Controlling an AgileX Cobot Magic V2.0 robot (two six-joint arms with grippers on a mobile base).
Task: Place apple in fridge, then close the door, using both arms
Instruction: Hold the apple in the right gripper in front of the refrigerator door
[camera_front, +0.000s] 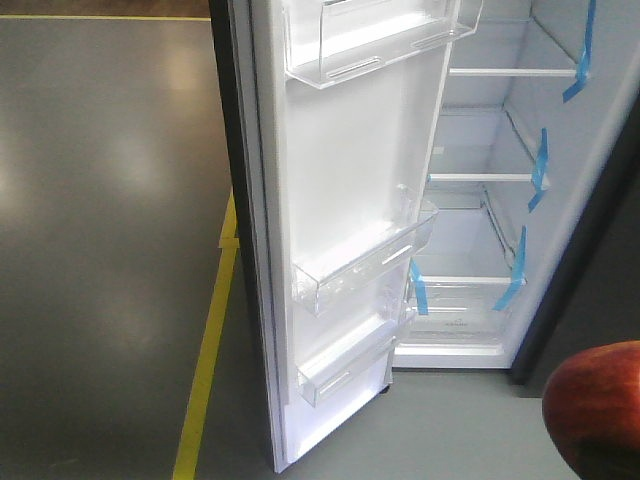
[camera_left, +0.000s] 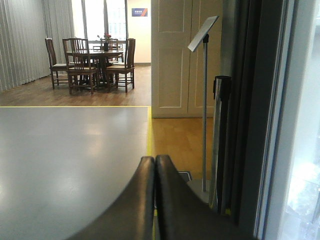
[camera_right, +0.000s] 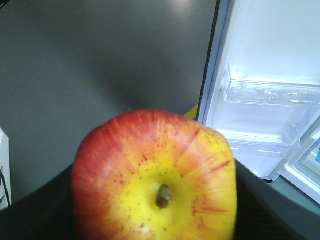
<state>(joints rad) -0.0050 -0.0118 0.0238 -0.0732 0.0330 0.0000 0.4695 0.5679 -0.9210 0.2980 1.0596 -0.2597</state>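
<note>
I have the apple (camera_right: 155, 180) clamped in the right gripper (camera_right: 155, 210), black fingers (camera_right: 35, 215) on both sides and the stem dimple facing the wrist cam. It's outside the fridge (camera_front: 470, 130), sitting at the bottom right corner of the front view. The door (camera_front: 350, 150) stands wide open with its clear bins (camera_front: 370, 265) empty. The shelves (camera_front: 488, 178) inside carry blue tape (camera_front: 538, 165). The left gripper (camera_left: 155, 165) is closed with its fingers pressed together and nothing between them (it's just beside the door's dark outer edge). A yellow line (camera_front: 205, 370) runs along the grey floor.
</note>
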